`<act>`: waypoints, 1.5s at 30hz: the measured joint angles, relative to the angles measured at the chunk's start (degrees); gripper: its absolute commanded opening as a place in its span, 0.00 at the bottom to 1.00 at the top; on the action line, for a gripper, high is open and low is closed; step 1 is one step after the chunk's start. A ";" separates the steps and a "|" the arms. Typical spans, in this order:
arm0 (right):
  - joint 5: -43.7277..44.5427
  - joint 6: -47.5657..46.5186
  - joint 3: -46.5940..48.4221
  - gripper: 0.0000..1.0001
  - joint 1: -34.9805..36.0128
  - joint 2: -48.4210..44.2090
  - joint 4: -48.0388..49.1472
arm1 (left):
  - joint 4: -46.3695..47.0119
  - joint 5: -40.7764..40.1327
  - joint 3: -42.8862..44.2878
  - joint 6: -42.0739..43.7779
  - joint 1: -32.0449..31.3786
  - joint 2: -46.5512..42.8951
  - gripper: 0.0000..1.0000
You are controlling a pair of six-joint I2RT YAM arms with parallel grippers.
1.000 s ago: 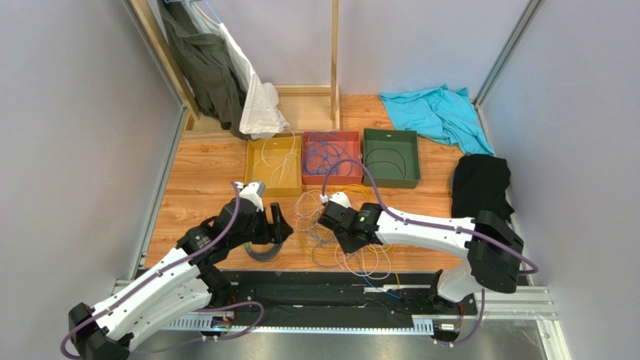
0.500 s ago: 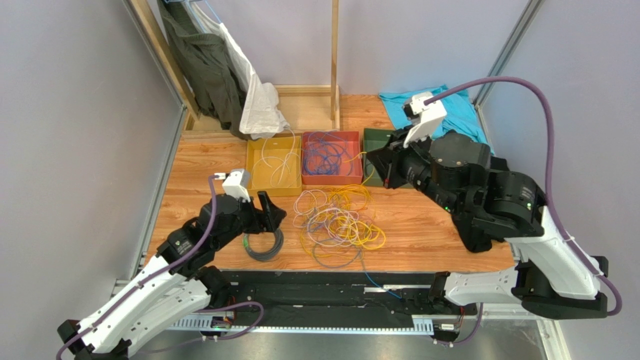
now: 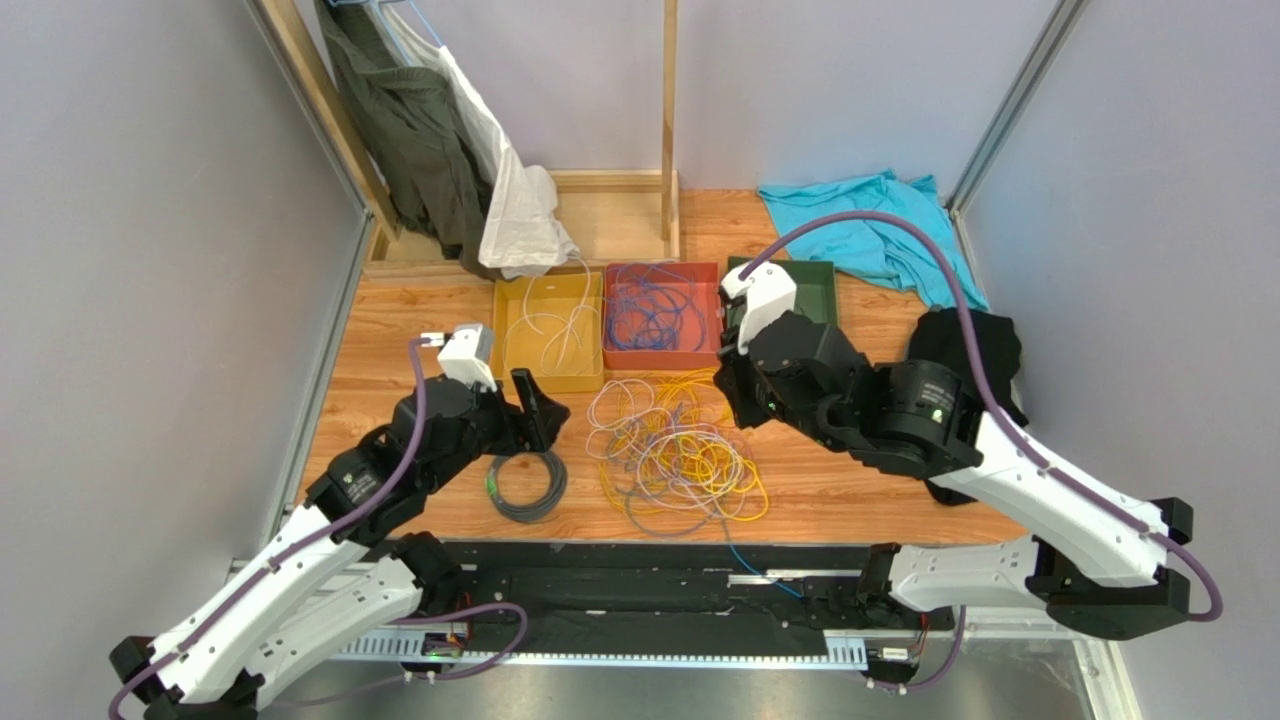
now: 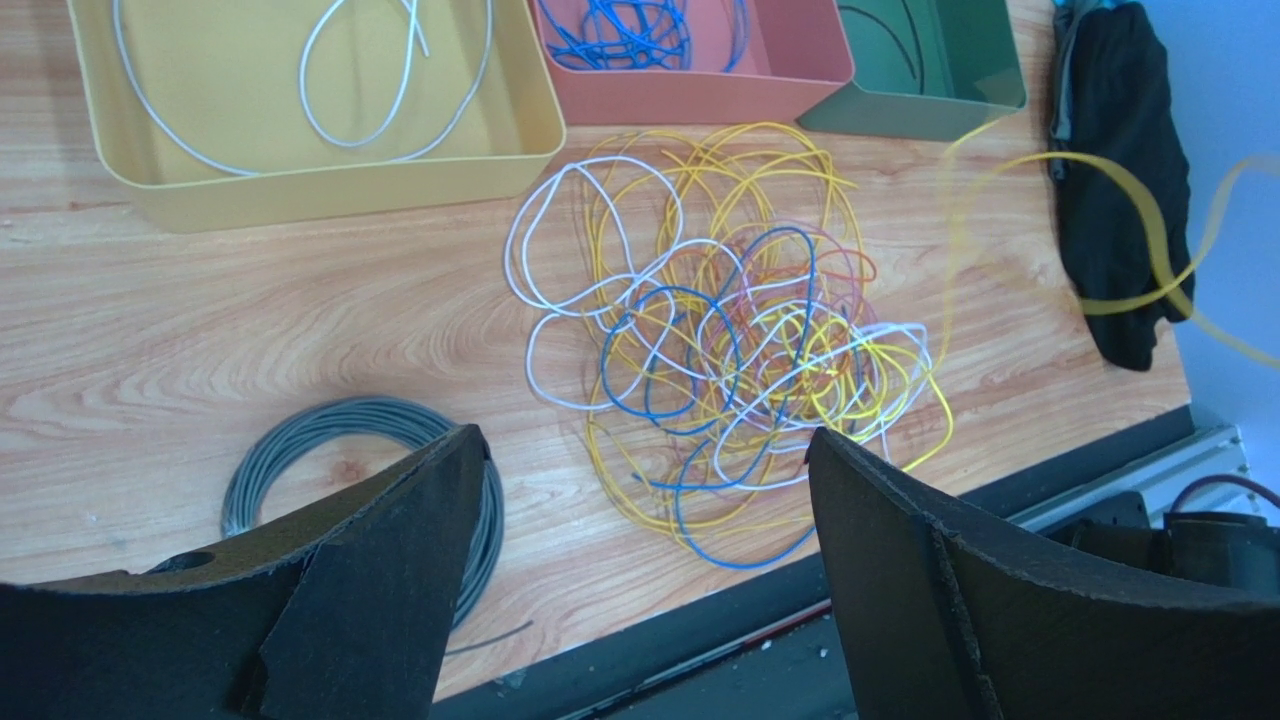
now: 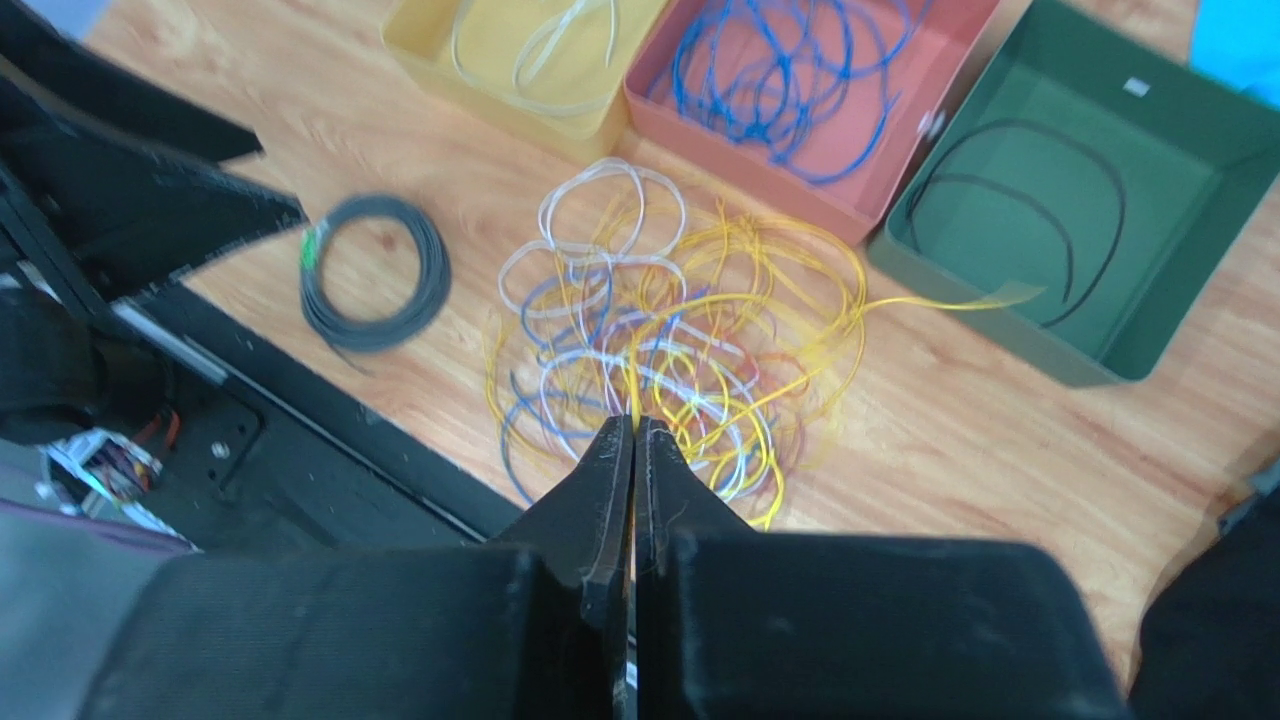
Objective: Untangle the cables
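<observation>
Cables (image 3: 676,450) sit heaped mid-table, just in front of the trays (image 3: 661,362); your R claw (image 5: 633,428) is pinched shut above, prob. on a yellow strand (image 5: 947,303) to tease it free; L claw (image 4: 643,443) gapes wide beside, empty, ready to pin heap.

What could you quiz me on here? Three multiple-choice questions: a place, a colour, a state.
1. Where is the tangled cable pile? A. floor B. wooden table, before the red tray C. drawer
2. The red tray's cables are? A. blue B. yellow C. black
3. The left gripper is? A. shut B. clamping a cable C. wide open
Answers: B, it lies on bare wood; A, only blue loops there; C, its fingers stand far apart, holding nothing.
</observation>
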 measured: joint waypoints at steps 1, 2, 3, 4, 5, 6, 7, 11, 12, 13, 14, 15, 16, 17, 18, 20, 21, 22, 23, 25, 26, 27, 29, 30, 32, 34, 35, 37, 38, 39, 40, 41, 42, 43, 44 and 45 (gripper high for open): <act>-0.52 0.15 -1.18 0.00 -0.02 -0.07 0.20 | 0.09 0.09 0.02 0.02 0.00 0.24 0.87; -1.20 0.48 -2.80 0.00 0.00 -0.02 0.87 | 0.13 0.44 0.02 0.00 0.00 0.76 0.87; -1.97 0.74 -4.52 0.00 0.00 0.09 1.42 | 0.11 0.72 0.00 0.00 0.00 1.07 0.87; -2.60 1.09 -6.10 0.00 0.00 0.35 1.99 | 0.15 1.14 0.00 -0.04 0.00 1.29 0.87; -3.48 1.38 -8.07 0.00 0.00 0.81 2.93 | 0.20 1.49 -0.15 -0.04 0.00 1.46 0.87; -4.24 1.57 -9.90 0.00 -0.02 1.25 3.80 | 0.26 1.73 -0.42 -0.09 0.00 1.40 0.87; -5.07 1.75 -11.50 0.00 0.00 1.88 4.50 | 0.33 2.16 -0.85 -0.15 0.00 1.09 0.87; -8.85 2.38 -16.11 0.00 0.00 7.39 7.54 | 0.74 4.50 -2.95 -0.17 0.00 0.20 0.84; -9.25 2.62 -16.13 0.02 -0.02 9.33 7.69 | 0.94 5.31 -3.41 -0.13 0.00 0.57 0.84; -9.44 2.84 -16.13 0.08 -0.02 10.78 8.17 | 0.96 6.05 -3.58 -0.11 0.00 1.16 0.83; -9.40 3.10 -16.04 0.15 -0.02 12.74 8.37 | 0.96 7.13 -3.63 0.07 0.00 2.47 0.82; -9.38 3.52 -15.98 0.25 -0.02 14.12 8.35 | 1.09 7.76 -3.63 0.24 0.00 4.09 0.82; -9.35 3.85 -15.74 0.29 -0.02 15.50 7.96 | 1.20 8.39 -3.61 0.37 0.00 5.49 0.82; -9.25 4.24 -15.43 0.32 -0.02 16.52 7.61 | 1.20 9.01 -3.61 0.48 0.00 7.02 0.82; -9.01 4.44 -15.08 0.39 -0.02 17.20 6.99 | 1.20 9.42 -3.61 0.55 0.00 8.52 0.82; -8.44 4.79 -14.58 0.44 -0.02 17.40 5.90 | 1.20 10.12 -3.74 0.70 0.00 10.05 0.83; -8.09 4.81 -14.49 0.50 -0.02 16.94 5.46 | 1.29 10.34 -3.76 0.70 0.00 9.94 0.83; -7.82 4.81 -14.49 0.54 -0.02 16.26 5.01 | 1.62 10.54 -3.78 0.72 0.00 9.46 0.83; -7.65 4.85 -14.56 0.57 -0.02 15.06 4.17 | 2.05 10.73 -3.78 0.72 0.00 8.98 0.83; -7.23 5.01 -15.23 0.58 0.02 12.35 3.21 | 2.97 11.21 -3.78 0.74 0.00 8.39 0.83; -7.15 4.98 -16.04 0.59 0.07 10.84 3.08 | 3.23 11.47 -3.78 0.74 0.00 8.39 0.83; -7.08 4.96 -17.14 0.59 0.13 9.14 2.73 | 3.63 11.78 -3.85 0.74 0.00 8.52 0.83; -6.80 4.94 -19.52 0.61 0.33 6.49 1.95 | 4.17 12.17 -4.28 0.70 0.00 8.68 0.83; -6.62 4.92 -20.35 0.64 0.39 6.05 1.66 | 4.31 12.37 -4.61 0.68 0.00 8.70 0.83; -5.79 4.72 -21.77 0.64 0.44 6.69 1.01 | 4.44 12.85 -5.16 0.68 0.00 8.72 0.83; -5.22 4.31 -22.64 0.64 0.42 8.85 0.66 | 4.42 13.31 -5.33 0.68 0.00 9.01 0.83; -5.14 4.04 -22.93 0.64 0.42 10.27 0.44 | 4.44 13.49 -5.33 0.68 0.00 9.11 0.83; -5.14 3.58 -23.45 0.64 0.42 12.44 0.39 | 4.35 13.53 -5.33 0.70 0.00 9.16 0.83; -5.14 3.34 -23.71 0.64 0.42 13.38 0.28 | 4.35 13.53 -5.33 0.70 0.00 9.14 0.83; -5.14 3.02 -24.09 0.64 0.42 14.08 0.39 | 4.35 13.51 -5.33 0.70 0.00 9.14 0.83; -5.11 2.78 -24.52 0.64 0.42 14.47 0.42 | 4.37 13.51 -5.38 0.68 0.00 9.09 0.83; -5.09 2.62 -24.90 0.63 0.42 14.62 0.37 | 4.42 13.51 -5.49 0.66 0.00 9.05 0.83; -5.09 2.47 -25.29 0.63 0.42 14.64 0.39 | 4.44 13.53 -5.66 0.63 0.00 8.96 0.82; -5.03 2.29 -25.73 0.63 0.39 14.64 0.46 | 4.46 13.57 -5.90 0.57 0.00 8.92 0.83; -4.98 2.10 -26.21 0.63 0.17 14.67 0.66 | 4.44 13.64 -6.14 0.46 0.00 8.90 0.83; -5.01 1.92 -26.67 0.63 -0.09 14.84 0.72 | 4.46 13.73 -6.38 0.44 0.00 8.92 0.83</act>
